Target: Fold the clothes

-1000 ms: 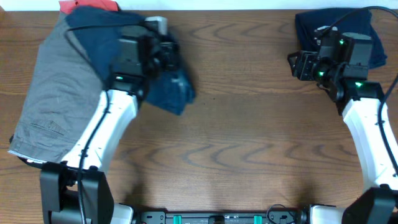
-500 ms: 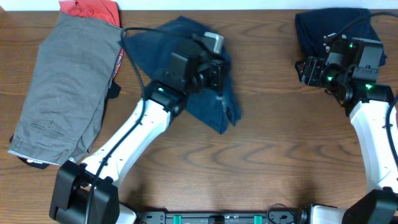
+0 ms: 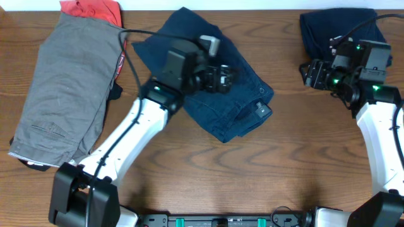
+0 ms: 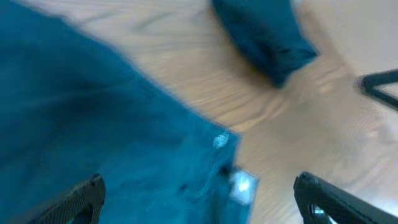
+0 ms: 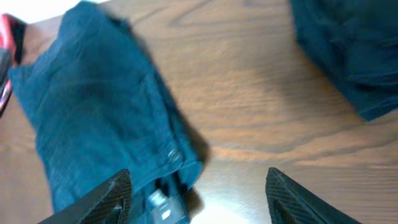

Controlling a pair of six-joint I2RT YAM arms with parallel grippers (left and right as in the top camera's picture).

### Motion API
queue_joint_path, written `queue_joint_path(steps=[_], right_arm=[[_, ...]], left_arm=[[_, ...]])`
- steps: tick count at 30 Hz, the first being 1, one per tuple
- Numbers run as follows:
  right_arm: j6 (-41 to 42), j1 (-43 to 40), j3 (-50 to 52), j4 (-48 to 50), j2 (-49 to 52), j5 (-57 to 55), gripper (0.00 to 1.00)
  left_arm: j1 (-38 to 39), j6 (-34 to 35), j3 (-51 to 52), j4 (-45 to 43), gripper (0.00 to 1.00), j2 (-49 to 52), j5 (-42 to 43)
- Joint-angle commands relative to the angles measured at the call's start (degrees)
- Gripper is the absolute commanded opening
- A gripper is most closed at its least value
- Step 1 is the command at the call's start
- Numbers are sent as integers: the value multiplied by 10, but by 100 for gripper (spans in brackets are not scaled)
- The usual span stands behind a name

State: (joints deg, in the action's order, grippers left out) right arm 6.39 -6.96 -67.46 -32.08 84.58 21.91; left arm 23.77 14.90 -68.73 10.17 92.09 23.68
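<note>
Lying lengthwise at the far left of the bench (image 3: 265, 183) are the grey-khaki shorts (image 3: 60, 82), with a red-orange garment (image 3: 91, 9) showing at their top edge. Just right of them, near the middle, the dark blue denim shorts (image 3: 237, 113) lie rumpled on the wood. A metal button (image 4: 219, 140) and a pale tag (image 4: 241, 183) sit at their right-hand edge. The left tool (image 3: 221, 77) is over the upper part of the denim, fingers spread wide with nothing between them. The blurred wrist view does not show whether they touch the cloth. Past a stretch of bare wood, the right tool (image 3: 309, 70) is likewise spread and empty. It sits just beside the dark navy garment (image 3: 314, 28), which is lying at the top right corner and partly hidden by that arm.
</note>
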Motion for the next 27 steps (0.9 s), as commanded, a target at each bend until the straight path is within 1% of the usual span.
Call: queue_joint_path(steps=[1,5,7,9,13,15,21,24,27], right_arm=[[-37,37,-11,-14,-7,6,70],[-43,74,-11,-43,14,-28,73],[-43,89,-11,-51,32,-28,73],[-63,108,-11,-53,54,-14,73],[-96,153,-11,-52,88,-7,75],[-113,179,-11,-52,101,-7,75],[-169,280,-11,-50,127,-20,76],[-179,335,-11,-46,134,-66,79],[-179,394,-11,-43,146,-137,83]], left_arm=[[-39,-46,-10,42,98,-9,-3],[-79,-88,-10,102,98,-9,-3],[-90,-112,-10,124,98,-9,-4],[-99,-134,-10,145,98,-9,-11],[-114,-134,-10,184,98,-9,-91],[-127,-133,-10,198,98,-9,-115],[-210,-101,-10,208,98,-9,-117],[-249,-101,-10,208,98,-9,-118],[-277,-101,-10,208,98,-9,-118]])
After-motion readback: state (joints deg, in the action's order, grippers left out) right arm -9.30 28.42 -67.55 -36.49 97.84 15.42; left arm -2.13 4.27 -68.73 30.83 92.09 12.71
